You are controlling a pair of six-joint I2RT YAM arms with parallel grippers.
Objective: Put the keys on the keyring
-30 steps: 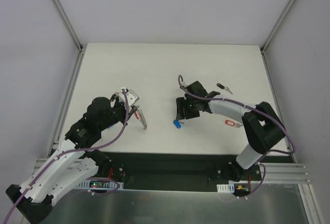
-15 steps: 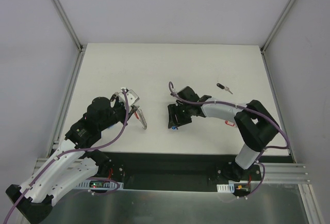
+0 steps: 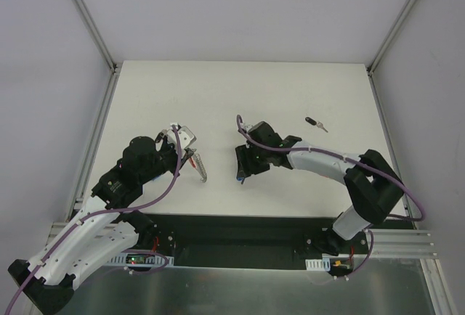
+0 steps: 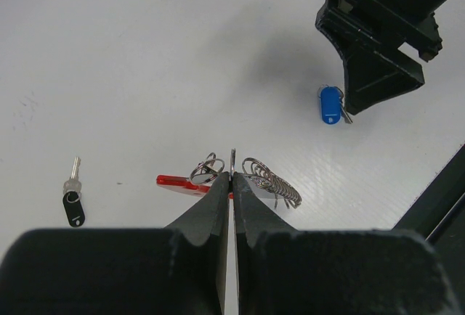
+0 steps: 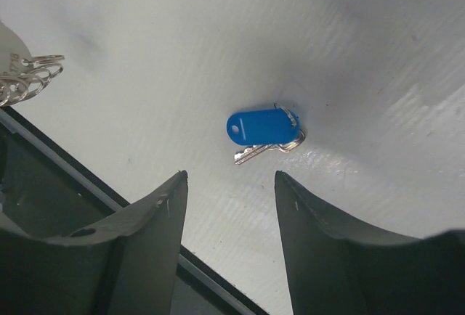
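Three keys lie loose on the worktop (image 3: 218, 97): the blue-tagged key (image 5: 261, 128) just beneath the right hand (image 5: 229, 178), whose fingers stand apart and empty, the black-tagged key (image 3: 314, 122) well apart from it, and a red-tagged key hidden under the right arm. The left hand (image 4: 231, 177) is clamped on the keyring (image 4: 270, 181). No key appears threaded; all threading seemingly remains.

Robotics lab / test cell, by the look; white tabletop (image 3: 218, 90) boxed in by plain pale panels (image 3: 43, 75) on aluminium profile posts (image 3: 87, 17); left arm (image 3: 94, 235) & right arm (image 3: 327, 161) bolted to a black base plate (image 3: 240, 231) at the near edge; purple cables (image 3: 415, 197) run exposed along the arms; bare circuit board (image 3: 138, 259) w/ lit LEDs by the left base; slotted alu rail (image 3: 407, 239) at the front right; all rig hardware.
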